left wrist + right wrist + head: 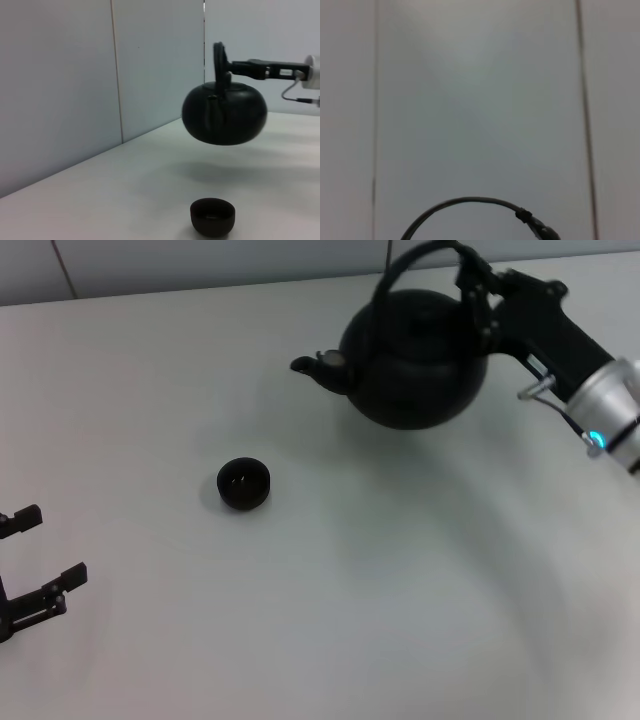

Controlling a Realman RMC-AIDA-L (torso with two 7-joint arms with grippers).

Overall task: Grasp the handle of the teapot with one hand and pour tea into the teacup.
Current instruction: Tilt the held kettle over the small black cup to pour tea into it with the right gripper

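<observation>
Teapot (415, 360) first: we have it off the desk (380, 620), hanging in the air, as the left wrist view shows with clear space and a soft shadow beneath its belly. Our right pincer (478, 302) is clamped on the handle (420, 255), gripping the thicker sleeve on the side away from the spout (318, 367). So we judge the grasp and the lift done. What we reckon is left is the carry to the teacup (244, 483), the tilt and the pour itself.

Relative to the teacup, the teapot sits well apart, farther from us and toward our right side, with its spout pointing roughly toward the cup's side of the desk but not yet over it. The pot hangs about level, so we see no tipping under way, and we cannot tell whether the teacup holds any tea.

Our right arm reaches in from the far right of the teacup, its forearm stretched nearly level toward the handle, the wrist straight behind the pincer. Our left pincer (40, 558) hangs parked near us on the cup's left, its fingers spread wide and holding nothing.
</observation>
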